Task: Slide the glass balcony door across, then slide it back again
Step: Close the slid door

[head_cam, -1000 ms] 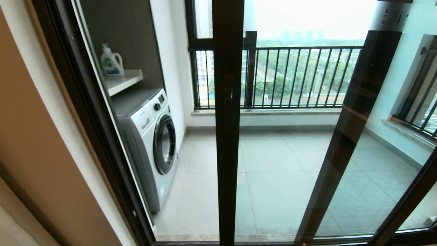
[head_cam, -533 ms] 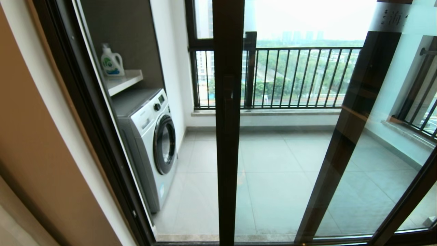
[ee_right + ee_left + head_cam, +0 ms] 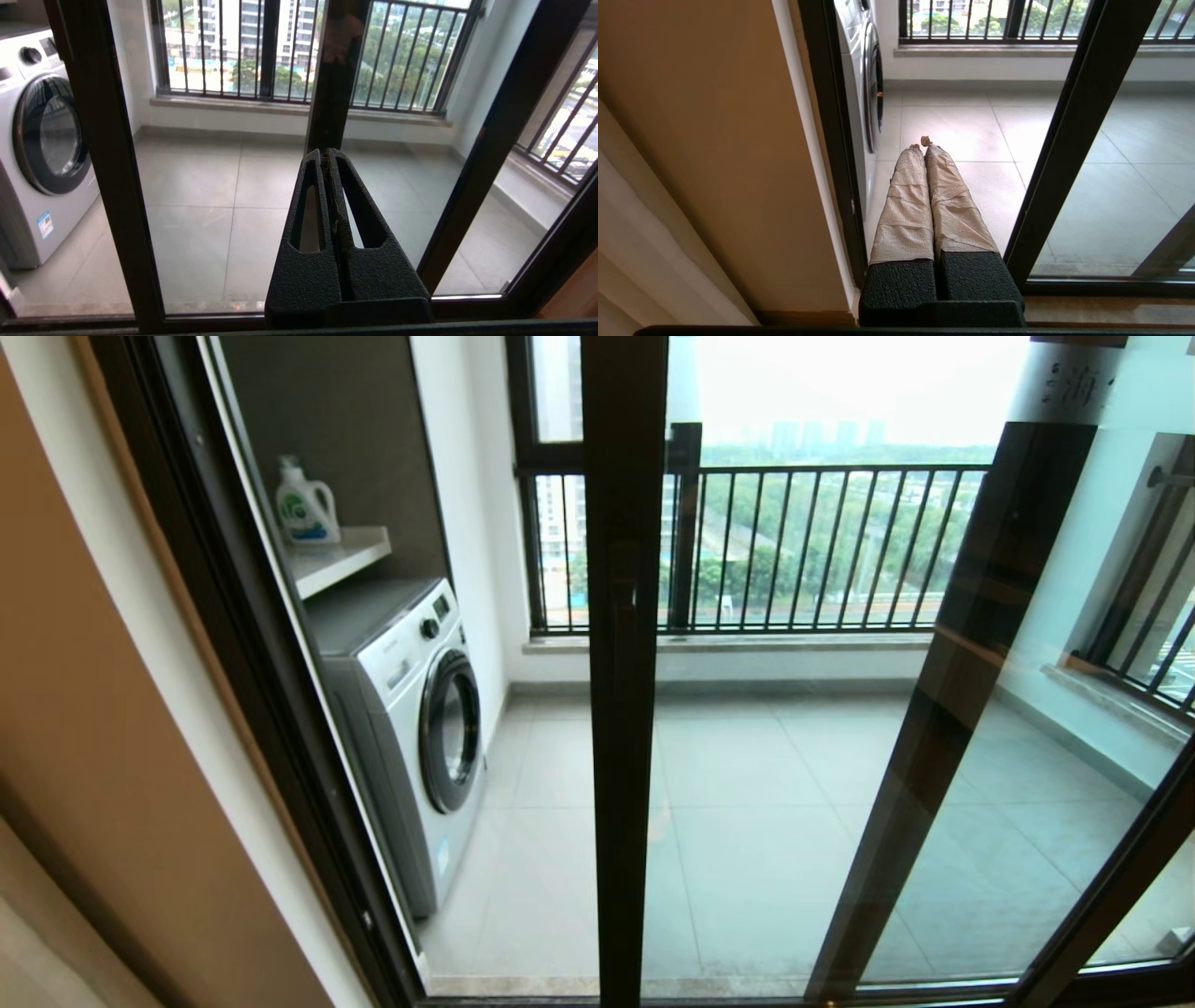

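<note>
The left pincer [image 3: 923,145] has its two paper-wrapped fingers [image 3: 906,205] pressed together and holds nothing. It hovers low, in front of the gap between the wall-side frame and the door's dark upright. This upright lies just beside the pincer, on its inner side, toward the robot's middle; whether they touch I cannot tell.

The right pincer [image 3: 325,156] is also closed flat and empty. It points at the clear pane of the glass balcony door [image 3: 624,709], and in the right wrist view the same upright [image 3: 112,163] stands well apart from it, toward the robot's left.

In the head view neither arm shows. There the door's upright runs from top to bottom near the centre. A washing machine [image 3: 411,728] is seen through the gap on the left, and the railing [image 3: 822,546] stands behind the glass.

The long axis of the upright is vertical, and the door must travel sideways. So I judge that the left pincer is the nearer one. It could press its closed fingers against the edge of the upright and push across. No grasp seems needed for this, only contact on the correct side of the frame.
</note>
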You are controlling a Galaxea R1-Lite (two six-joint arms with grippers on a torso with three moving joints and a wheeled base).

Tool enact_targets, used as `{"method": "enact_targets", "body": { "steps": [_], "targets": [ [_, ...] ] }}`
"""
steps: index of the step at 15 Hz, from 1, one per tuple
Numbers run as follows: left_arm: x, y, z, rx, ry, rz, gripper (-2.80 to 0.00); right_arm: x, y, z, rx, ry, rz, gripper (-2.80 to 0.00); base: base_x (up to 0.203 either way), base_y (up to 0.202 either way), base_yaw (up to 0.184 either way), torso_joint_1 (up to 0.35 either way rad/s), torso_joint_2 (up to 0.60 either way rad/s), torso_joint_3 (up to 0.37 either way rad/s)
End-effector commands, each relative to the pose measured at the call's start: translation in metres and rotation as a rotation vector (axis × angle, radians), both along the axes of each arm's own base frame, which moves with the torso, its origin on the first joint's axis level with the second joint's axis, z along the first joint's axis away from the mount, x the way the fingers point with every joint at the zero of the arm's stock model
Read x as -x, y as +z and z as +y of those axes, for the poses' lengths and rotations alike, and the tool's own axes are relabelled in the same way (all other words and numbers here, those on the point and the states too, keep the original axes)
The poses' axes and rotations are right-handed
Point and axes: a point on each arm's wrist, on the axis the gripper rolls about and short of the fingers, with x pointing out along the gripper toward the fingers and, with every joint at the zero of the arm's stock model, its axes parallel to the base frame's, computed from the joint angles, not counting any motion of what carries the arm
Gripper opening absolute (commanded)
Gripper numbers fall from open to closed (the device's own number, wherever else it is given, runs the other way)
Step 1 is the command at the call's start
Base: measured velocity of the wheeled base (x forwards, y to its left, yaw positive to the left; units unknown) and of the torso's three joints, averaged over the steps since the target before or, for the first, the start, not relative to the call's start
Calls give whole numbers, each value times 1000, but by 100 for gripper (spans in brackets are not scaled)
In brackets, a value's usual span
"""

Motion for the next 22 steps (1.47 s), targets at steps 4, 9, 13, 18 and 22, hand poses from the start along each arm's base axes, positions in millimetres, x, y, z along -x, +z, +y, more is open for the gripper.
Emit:
{"method": "enact_targets", "body": {
  "steps": [4, 9, 13, 18, 22],
  "targets": [
    [0, 0, 0, 0, 0, 1, -280, -89, -87, 0, 13, -13, 109, -280, 0, 0, 0, 0, 0, 0],
    [0, 0, 0, 0, 0, 1, -280, -102, -116, 1, -78, 60, 142, -280, 0, 0, 0, 0, 0, 0],
    [0, 0, 0, 0, 0, 1, -280, -102, -114, 1, -66, 66, 115, -280, 0, 0, 0, 0, 0, 0],
    [0, 0, 0, 0, 0, 1, -280, -102, -114, 1, -176, 57, 107, -280, 0, 0, 0, 0, 0, 0],
    [0, 0, 0, 0, 0, 1, -280, -102, -114, 1, -176, 57, 107, -280, 0, 0, 0, 0, 0, 0]
  ]
}}
